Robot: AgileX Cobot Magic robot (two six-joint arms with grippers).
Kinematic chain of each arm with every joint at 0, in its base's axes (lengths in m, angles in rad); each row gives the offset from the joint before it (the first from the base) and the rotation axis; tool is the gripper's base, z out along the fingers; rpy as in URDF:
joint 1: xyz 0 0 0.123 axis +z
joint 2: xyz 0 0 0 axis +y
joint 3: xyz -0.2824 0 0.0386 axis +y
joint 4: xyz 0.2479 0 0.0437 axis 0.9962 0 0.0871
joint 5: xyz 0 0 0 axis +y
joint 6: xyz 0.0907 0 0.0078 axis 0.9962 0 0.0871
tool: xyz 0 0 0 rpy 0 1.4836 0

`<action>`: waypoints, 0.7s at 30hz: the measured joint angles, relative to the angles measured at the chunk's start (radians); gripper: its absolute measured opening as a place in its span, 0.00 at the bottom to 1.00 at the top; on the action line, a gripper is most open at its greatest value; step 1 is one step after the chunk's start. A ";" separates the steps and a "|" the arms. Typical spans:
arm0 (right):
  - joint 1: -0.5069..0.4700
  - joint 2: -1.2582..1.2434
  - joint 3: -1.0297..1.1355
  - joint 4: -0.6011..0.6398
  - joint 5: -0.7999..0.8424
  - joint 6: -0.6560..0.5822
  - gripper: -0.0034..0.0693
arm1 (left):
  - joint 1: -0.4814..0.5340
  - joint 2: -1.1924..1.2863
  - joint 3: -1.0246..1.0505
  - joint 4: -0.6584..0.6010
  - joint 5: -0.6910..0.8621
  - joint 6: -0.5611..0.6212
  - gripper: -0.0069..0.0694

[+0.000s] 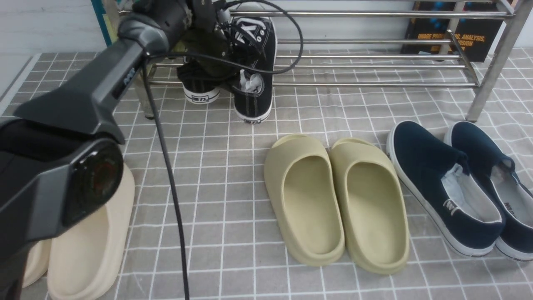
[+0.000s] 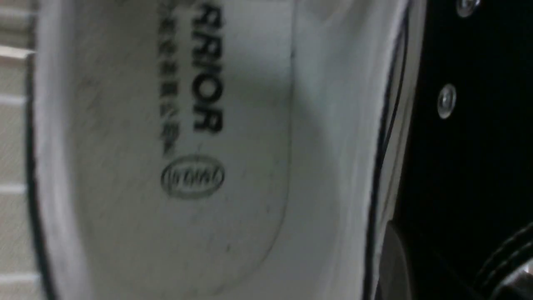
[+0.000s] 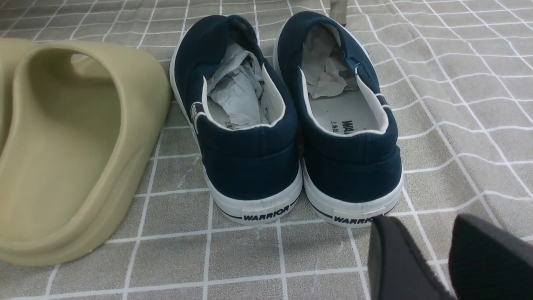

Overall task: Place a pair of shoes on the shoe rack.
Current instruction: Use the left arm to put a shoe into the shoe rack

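The pair of shoes, two black lace-up sneakers, lies at the left end of the shoe rack (image 1: 374, 41). One sneaker (image 1: 255, 62) slopes across the low steel bars with its heel toward me. Only the white heel of the other sneaker (image 1: 201, 93) shows beside it. My left gripper (image 1: 220, 43) is down between them, mostly hidden by its own wrist. In the left wrist view a white insole (image 2: 187, 125) fills the picture, and one grey finger (image 2: 391, 262) presses the collar wall next to black canvas (image 2: 466, 166). My right gripper (image 3: 433, 250) hangs open and empty over the cloth.
Olive foam slippers (image 1: 337, 200) lie mid-floor, with navy slip-on shoes (image 1: 449, 187) to their right, just ahead of the right gripper. Beige slippers (image 1: 87, 250) sit at the near left under my left arm. The rack's right leg (image 1: 491, 71) and a dark book (image 1: 454, 29) stand at the back right.
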 joint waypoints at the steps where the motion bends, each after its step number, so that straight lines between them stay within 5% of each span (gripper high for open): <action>1: 0.000 0.000 0.000 0.000 0.000 0.000 0.38 | 0.001 0.003 -0.004 0.000 -0.005 0.000 0.12; 7: 0.000 0.000 0.000 0.000 0.000 0.000 0.38 | 0.010 0.001 -0.023 0.001 -0.071 0.000 0.26; 13: 0.000 0.000 0.000 0.000 0.000 0.000 0.38 | 0.013 -0.049 -0.023 0.002 0.057 0.014 0.40; 21: 0.000 0.000 0.000 -0.001 0.000 0.000 0.38 | -0.002 -0.201 -0.009 0.007 0.218 0.114 0.29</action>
